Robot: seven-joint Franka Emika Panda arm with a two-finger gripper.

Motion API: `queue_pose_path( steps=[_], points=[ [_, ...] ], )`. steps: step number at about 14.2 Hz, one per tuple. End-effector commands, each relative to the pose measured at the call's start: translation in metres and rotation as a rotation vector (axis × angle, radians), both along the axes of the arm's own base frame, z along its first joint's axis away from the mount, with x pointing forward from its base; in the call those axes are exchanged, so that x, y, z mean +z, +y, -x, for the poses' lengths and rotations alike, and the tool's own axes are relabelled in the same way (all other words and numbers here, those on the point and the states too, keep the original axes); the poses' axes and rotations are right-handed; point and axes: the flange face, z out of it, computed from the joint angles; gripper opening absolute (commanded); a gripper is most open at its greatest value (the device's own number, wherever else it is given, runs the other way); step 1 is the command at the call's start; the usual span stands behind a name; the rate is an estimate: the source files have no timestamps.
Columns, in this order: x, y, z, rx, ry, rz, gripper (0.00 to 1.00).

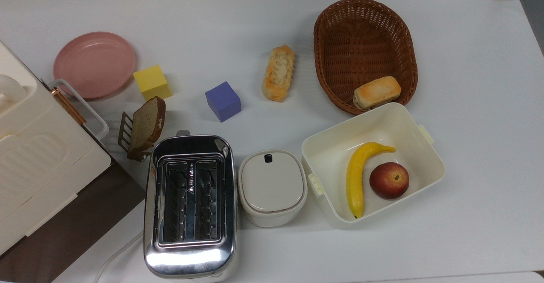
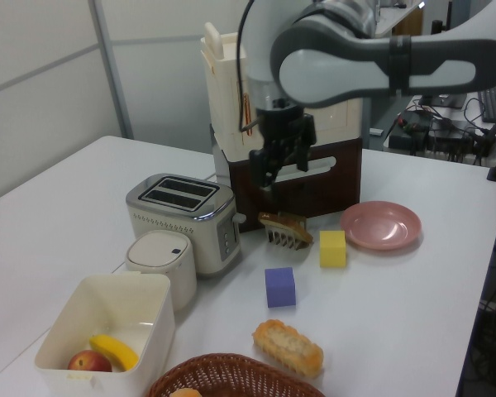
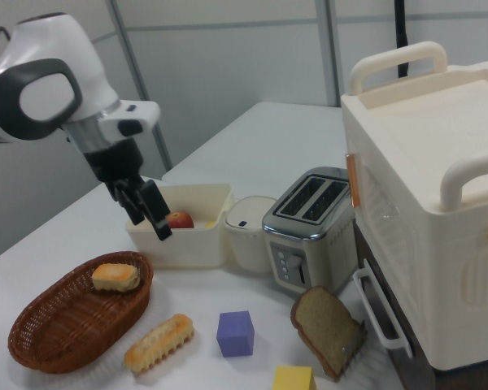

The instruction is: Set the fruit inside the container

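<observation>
Top view shows the banana [image 1: 356, 176] lying inside the tub [image 1: 327, 153], curved along the top view's left side of the floor, with an apple [image 1: 389, 180] just beside it. From where I stand the job looks done: the fruit is in the container and nothing seems left but for the arm to park. The gripper [image 3: 146, 210] hangs high above the worktop [image 1: 476, 104], well apart from the tub, and holds nothing; its fingers [image 3: 157, 221] look slightly spread in the right view, with a gap between them.

Some things are hard to see. In the right view the tub's near wall hides the banana, and the gripper crosses in front of the tub's corner. In the left view the tub wall cuts off the lower part of both fruits. The basket [image 1: 365, 19] with its roll [image 1: 377, 91] sits touching or just beside the tub's far corner; I cannot tell which.
</observation>
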Motion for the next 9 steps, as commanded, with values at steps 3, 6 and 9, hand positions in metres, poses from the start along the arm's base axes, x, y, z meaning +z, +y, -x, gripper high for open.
queue_pose_path(
  steps=[3, 6, 9],
  points=[
    [0.007, -0.068, 0.014, -0.003, -0.005, -0.119, 1.00],
    [-0.001, -0.072, 0.007, -0.028, -0.004, -0.117, 1.00],
    [-0.021, -0.078, -0.008, -0.043, 0.026, -0.114, 1.00]
  ],
)
